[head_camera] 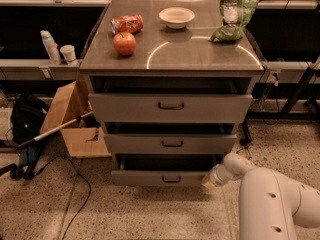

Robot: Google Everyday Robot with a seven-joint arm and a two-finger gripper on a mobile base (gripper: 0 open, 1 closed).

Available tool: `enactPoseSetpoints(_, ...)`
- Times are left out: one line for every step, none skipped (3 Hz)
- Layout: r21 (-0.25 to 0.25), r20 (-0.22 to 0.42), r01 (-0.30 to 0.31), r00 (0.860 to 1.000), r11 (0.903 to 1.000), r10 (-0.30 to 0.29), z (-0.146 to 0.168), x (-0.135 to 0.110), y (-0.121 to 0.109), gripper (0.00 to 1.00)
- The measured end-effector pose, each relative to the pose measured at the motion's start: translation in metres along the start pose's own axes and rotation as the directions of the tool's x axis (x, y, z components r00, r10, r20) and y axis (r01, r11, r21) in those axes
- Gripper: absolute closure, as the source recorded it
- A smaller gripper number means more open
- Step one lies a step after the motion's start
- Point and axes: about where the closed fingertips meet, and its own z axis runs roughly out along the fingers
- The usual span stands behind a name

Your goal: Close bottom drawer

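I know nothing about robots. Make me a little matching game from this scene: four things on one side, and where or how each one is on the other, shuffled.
Things:
1. apple
2. bowl
3. bottom drawer
4. gripper

Descriptions:
A. partly pulled out, lowest of three
B. white, at the back of the cabinet top
C. at the right end of the bottom drawer's front
D. red, on the cabinet top's left side

Pairs: 1-D, 2-B, 3-A, 4-C

You see a plain grey bottom drawer [140,178] with a black loop handle [171,179]; the cream-white gripper [208,180] sits at that drawer's right front corner. Above the drawer: red apple [124,43], white bowl [176,17], green bag [232,14]. Below: speckled floor [125,214].
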Motion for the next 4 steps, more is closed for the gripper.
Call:
enactPoseSetpoints(0.0, 0.0, 0.0, 1.0, 1.0, 0.0, 0.0001, 0.0, 0.0, 0.81)
enactPoseSetpoints(0.0, 0.0, 0.0, 1.0, 1.0, 0.0, 0.0001, 0.0, 0.0, 0.58)
enactPoseSetpoints(0.0, 0.0, 0.0, 1.0, 1.0, 0.0, 0.0001, 0.0, 0.0001, 0.35)
enactPoseSetpoints(0.0, 0.0, 0.0, 1.0, 1.0, 0.0, 0.0001, 0.0, 0.0001, 0.13)
